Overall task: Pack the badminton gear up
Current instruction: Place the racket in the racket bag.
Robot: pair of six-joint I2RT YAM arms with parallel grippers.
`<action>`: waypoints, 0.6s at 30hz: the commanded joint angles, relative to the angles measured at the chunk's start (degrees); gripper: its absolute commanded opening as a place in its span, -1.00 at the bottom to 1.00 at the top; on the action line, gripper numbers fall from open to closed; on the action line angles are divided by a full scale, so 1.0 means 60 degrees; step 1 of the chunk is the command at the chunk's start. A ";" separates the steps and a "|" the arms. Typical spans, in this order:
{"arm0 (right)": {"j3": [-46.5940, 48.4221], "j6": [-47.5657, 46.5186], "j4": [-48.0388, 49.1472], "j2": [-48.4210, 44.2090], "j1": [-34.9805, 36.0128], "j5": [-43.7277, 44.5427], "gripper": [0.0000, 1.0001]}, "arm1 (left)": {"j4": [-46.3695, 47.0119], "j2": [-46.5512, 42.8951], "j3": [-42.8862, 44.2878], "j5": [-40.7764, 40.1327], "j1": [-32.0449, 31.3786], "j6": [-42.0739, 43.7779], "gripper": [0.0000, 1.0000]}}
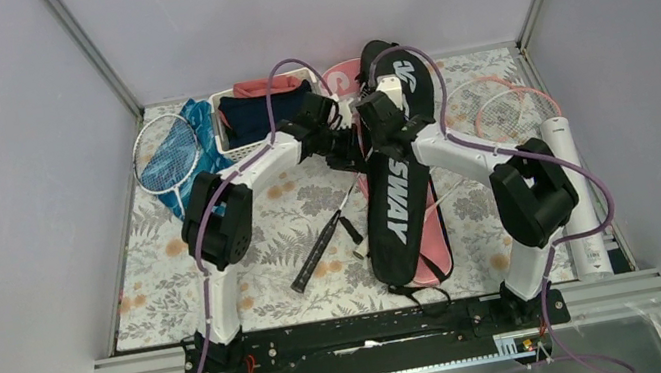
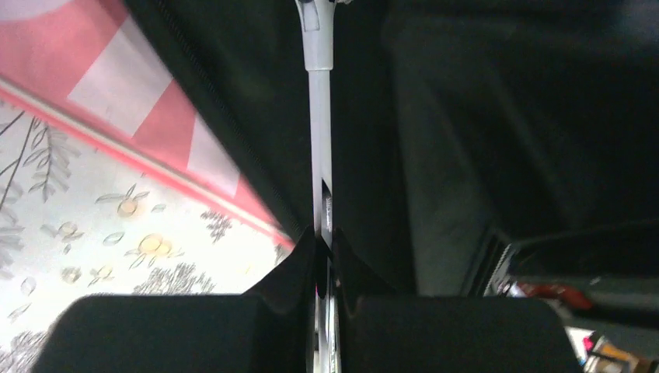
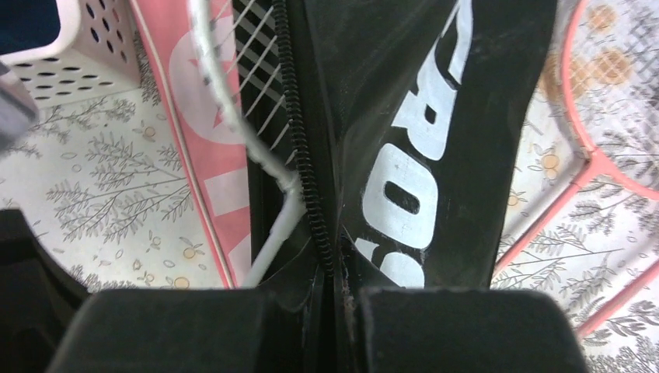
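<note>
Your left gripper (image 2: 322, 242) is clamped on the thin shaft of a racket with a black handle (image 1: 318, 247). The racket's head end goes into the opening of the black "CROSSWAY" bag (image 1: 396, 198), and the handle trails out toward 7 o'clock. Your right gripper (image 3: 336, 273) is pinched closed on that bag's zipper edge, just beside the racket's white frame and strings that show in the opening. The black bag lies down the middle of the table from 12 to 6 o'clock, on top of the pink bag (image 1: 433, 235). A white-framed racket (image 1: 165, 153) lies at 10 o'clock on a blue cloth (image 1: 200, 127). A pink-framed racket (image 1: 508, 106) is at 2 o'clock, the white shuttlecock tube (image 1: 578, 196) at 4 o'clock, and the white basket (image 1: 237, 146) at 11 o'clock.
</note>
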 commanded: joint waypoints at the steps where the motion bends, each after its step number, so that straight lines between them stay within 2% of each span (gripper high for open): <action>1: 0.0394 -0.0023 -0.0083 -0.0384 -0.0312 -0.1611 -1.00 | 0.3186 -0.0245 -0.0393 0.0494 -0.0110 -0.1688 -1.00; 8: 0.0155 -0.0632 -0.0135 -0.0778 -0.0778 -0.3293 -1.00 | 0.4828 0.0343 -0.0350 0.0522 -0.0145 -0.2350 -1.00; 13: -0.0202 -0.0756 0.0142 -0.1014 -0.1491 -0.5723 -1.00 | 0.6121 0.0875 -0.0305 0.0749 -0.0208 -0.3249 -1.00; 18: -0.0382 -0.0989 0.0241 -0.1147 -0.1723 -0.6379 -1.00 | 0.6794 0.1343 0.0061 0.0837 -0.0495 -0.3641 -1.00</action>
